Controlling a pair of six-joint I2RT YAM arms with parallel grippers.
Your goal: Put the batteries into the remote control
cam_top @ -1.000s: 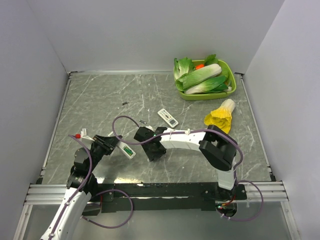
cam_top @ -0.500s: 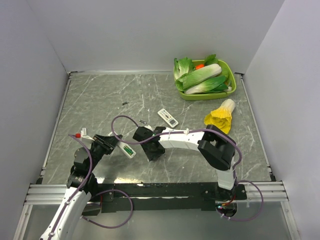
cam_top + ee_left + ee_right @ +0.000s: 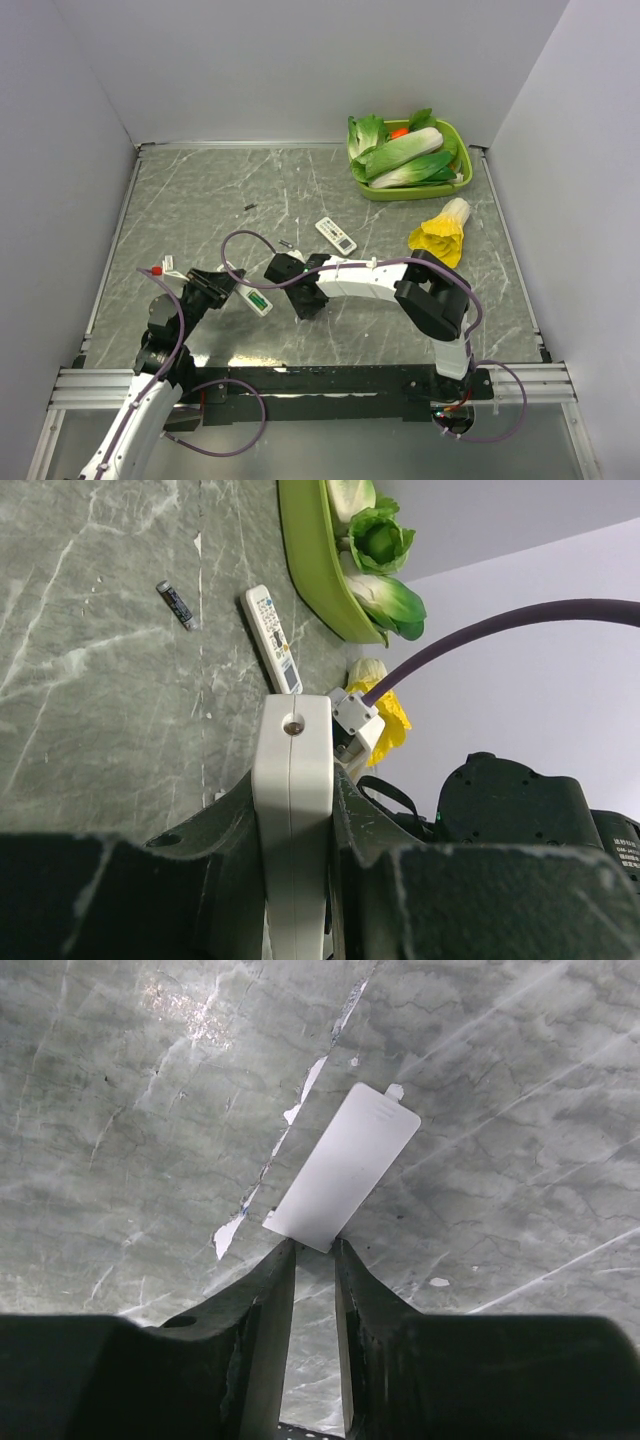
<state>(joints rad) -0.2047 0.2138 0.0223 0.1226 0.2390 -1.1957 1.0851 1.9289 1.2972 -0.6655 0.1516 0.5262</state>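
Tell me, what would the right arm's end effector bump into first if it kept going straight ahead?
The flat white battery cover lying on the table: its near edge sits at the tips of the right end effector. Whether they touch it is unclear.

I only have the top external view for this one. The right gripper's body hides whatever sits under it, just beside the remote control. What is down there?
Observer: The right wrist view shows a flat white battery cover lying on the table, with its near end at the tips of the right gripper.
Operator: Is it gripped?
Observer: Unclear. The jaws stand a narrow gap apart with the cover's near corner between them, but I cannot tell whether they pinch it.
Operator: How does the left side hold the remote?
Observer: In the left wrist view the left gripper is shut on the remote control, which is seen edge-on and clamped on both long sides.
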